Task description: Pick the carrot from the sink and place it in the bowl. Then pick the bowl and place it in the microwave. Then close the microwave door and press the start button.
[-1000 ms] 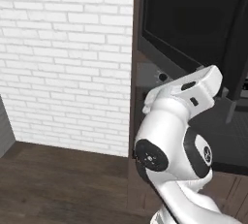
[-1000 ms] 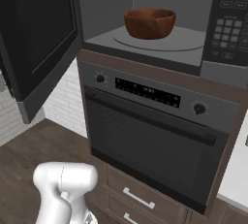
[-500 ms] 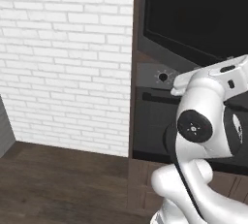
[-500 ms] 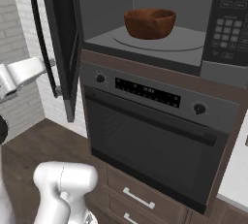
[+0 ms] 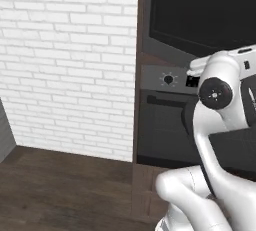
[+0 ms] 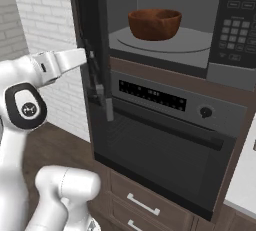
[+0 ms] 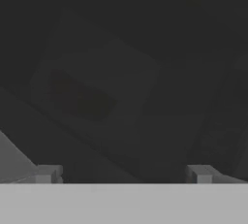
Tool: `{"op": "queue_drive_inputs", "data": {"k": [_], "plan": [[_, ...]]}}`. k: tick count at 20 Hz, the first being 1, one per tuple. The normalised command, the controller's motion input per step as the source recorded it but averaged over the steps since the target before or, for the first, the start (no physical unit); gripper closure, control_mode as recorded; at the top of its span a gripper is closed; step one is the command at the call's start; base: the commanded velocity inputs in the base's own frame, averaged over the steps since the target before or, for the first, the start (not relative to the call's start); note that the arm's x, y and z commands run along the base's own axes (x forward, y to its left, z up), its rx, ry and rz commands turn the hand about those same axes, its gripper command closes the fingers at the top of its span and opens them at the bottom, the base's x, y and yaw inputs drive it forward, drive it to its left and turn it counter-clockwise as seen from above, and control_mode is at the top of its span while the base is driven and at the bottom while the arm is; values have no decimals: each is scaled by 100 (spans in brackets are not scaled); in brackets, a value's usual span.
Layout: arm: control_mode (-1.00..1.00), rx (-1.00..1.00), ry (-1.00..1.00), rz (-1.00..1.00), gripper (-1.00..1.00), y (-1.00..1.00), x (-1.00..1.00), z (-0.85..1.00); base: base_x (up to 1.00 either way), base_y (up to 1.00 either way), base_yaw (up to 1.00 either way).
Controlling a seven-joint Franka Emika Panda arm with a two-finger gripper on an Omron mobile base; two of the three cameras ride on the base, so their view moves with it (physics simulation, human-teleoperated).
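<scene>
A: Where are we? The bowl (image 6: 154, 23) sits on the turntable inside the microwave (image 6: 165, 35), upper middle of the right base view. We cannot make out the carrot from here.

B: So we're on the microwave door (image 6: 90, 70), swung partway, edge-on left of the cavity.

A: We should push flat on the glass, well away from the hinge, and follow its arc until it seats.

B: And the claw (image 7: 123, 173)?

A: Spread wide, holding nothing, tips right up against the dark door glass.
</scene>
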Motion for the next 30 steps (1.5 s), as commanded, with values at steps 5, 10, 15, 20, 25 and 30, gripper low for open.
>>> {"op": "queue_drive_inputs", "data": {"k": [5, 10, 15, 20, 25, 30], "plan": [[-100, 12, 0, 0, -100, -57, 72, 0, 0, 0, 0], [-100, 11, 0, 0, -100, -54, 72, 0, 0, 0, 0], [-100, 10, 0, 0, -100, -46, 70, 0, 0, 0, 0], [-100, 9, 0, 1, -100, -38, 72, 0, 0, 0, 0], [-100, 7, 0, 3, -100, -38, 73, 0, 0, 0, 0], [-100, 4, 0, 3, -100, -36, 76, 0, 0, 0, 0]]}}
